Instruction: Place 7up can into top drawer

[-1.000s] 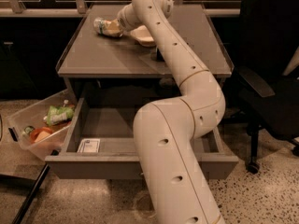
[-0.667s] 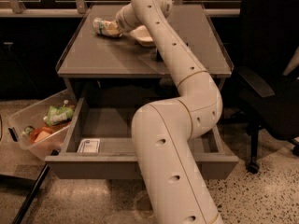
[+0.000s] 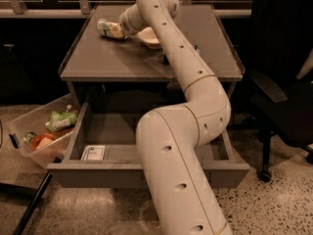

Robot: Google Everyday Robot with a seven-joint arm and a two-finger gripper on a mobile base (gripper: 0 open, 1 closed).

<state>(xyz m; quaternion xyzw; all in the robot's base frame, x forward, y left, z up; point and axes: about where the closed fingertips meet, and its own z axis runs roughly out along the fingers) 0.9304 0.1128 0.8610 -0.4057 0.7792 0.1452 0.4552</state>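
Observation:
The 7up can (image 3: 108,29), pale green and white, lies on its side at the back left of the grey table (image 3: 98,58). My gripper (image 3: 123,27) is at the can's right end, reaching in from the right, just left of a white bowl (image 3: 148,36). The arm runs from the lower middle up over the table. The top drawer (image 3: 98,173) is pulled out below the table top. A white card (image 3: 93,152) lies in its front left corner. The arm hides much of the drawer's right half.
A clear plastic bin (image 3: 29,141) with packets and fruit stands on the floor left of the drawer. A black office chair (image 3: 283,82) stands to the right. A railing runs behind the table.

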